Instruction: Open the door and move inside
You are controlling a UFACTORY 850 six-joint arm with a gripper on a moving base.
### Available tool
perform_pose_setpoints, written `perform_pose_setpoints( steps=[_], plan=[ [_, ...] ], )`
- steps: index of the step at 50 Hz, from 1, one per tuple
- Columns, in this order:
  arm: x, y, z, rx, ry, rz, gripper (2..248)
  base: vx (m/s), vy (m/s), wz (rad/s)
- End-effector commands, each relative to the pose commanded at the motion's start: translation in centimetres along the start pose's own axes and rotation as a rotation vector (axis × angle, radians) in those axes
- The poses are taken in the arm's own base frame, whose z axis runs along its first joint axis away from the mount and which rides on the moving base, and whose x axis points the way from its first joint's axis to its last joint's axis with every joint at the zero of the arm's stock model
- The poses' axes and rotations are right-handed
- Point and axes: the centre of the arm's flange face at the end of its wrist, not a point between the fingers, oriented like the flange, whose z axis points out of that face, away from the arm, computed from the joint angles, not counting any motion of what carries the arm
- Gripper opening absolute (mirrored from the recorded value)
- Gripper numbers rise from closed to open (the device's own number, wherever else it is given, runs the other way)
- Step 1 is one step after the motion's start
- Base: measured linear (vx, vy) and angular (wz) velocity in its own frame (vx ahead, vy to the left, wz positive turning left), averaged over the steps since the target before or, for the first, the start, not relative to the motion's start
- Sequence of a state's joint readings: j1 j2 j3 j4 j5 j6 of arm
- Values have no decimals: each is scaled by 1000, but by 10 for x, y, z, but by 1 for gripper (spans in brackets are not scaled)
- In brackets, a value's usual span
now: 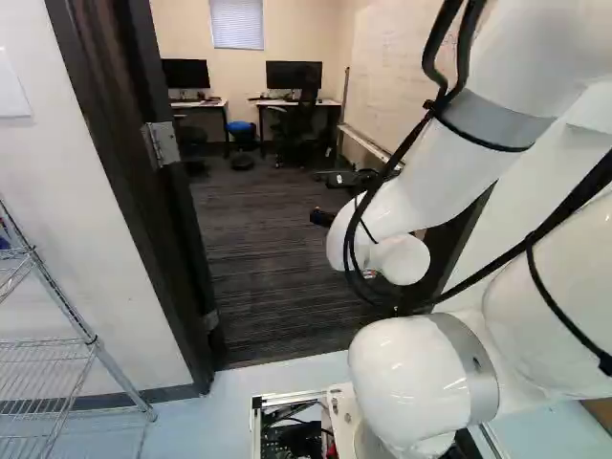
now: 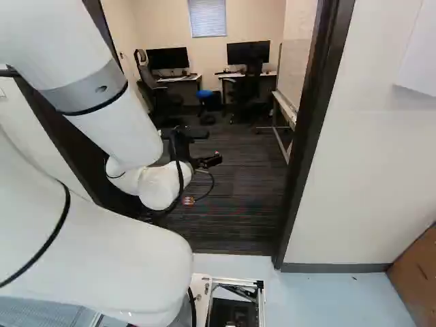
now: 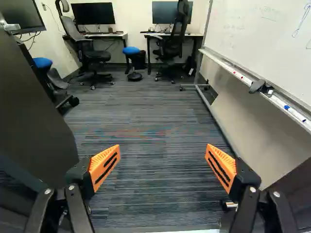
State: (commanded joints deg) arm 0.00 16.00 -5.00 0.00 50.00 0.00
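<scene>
Dark flat-panel door [image 3: 34,102] stands open, swung inward at left. Black two-finger claw with orange pads [image 3: 163,151] is spread, gripping nothing. Opening looks done; metal-framed mobile base [image 2: 262,308] sits on near pale-blue floor [image 2: 334,296], short of dark striped carpet [image 2: 235,221], so drive-in remains.

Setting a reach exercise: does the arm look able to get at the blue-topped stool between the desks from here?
Probably not without driving in: the stool stands far across the carpet, well beyond the open end effector, though nothing seems to block the way.
</scene>
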Motion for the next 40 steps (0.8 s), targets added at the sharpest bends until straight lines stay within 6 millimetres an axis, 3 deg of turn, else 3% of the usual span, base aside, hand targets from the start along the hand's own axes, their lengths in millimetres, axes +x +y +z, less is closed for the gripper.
perform_pose_setpoints(
  steps=[40],
  plan=[
    [0, 0, 0, 0, 0, 0, 247, 1, 2, 7]
  ],
)
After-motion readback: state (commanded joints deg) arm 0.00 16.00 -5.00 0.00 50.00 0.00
